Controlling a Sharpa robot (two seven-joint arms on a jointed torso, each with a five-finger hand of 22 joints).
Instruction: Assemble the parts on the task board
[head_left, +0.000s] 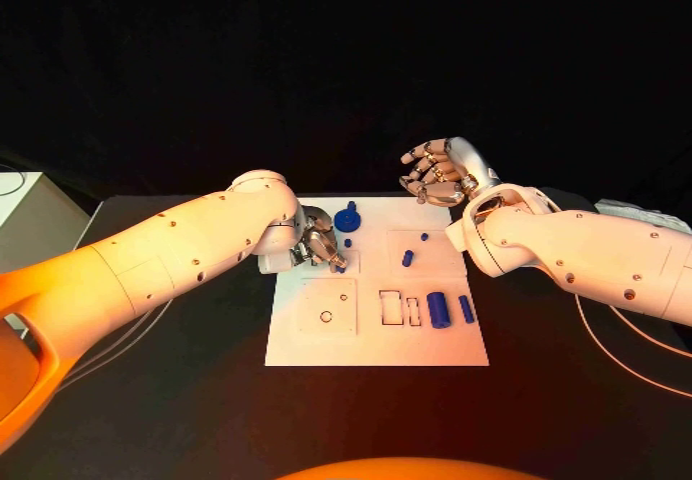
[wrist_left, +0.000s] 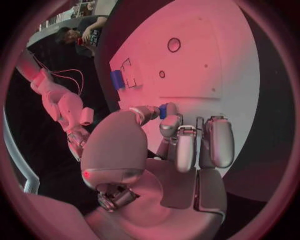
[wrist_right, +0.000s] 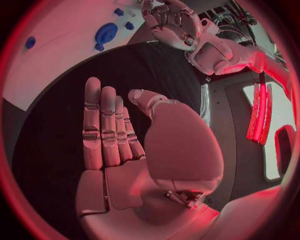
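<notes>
The left hand (head_left: 320, 247) pinches a small blue part (wrist_left: 163, 110) over the task board (head_left: 368, 345); the right hand (head_left: 441, 172) (fingers partly curled) holds nothing.

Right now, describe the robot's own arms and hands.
Both arms are smooth, rounded white shells dotted with small dark screw holes. Each ends in a silver metallic hand: the left hand and right hand have segmented fingers with pale pads. A thin cable trails beside the right arm.
</notes>
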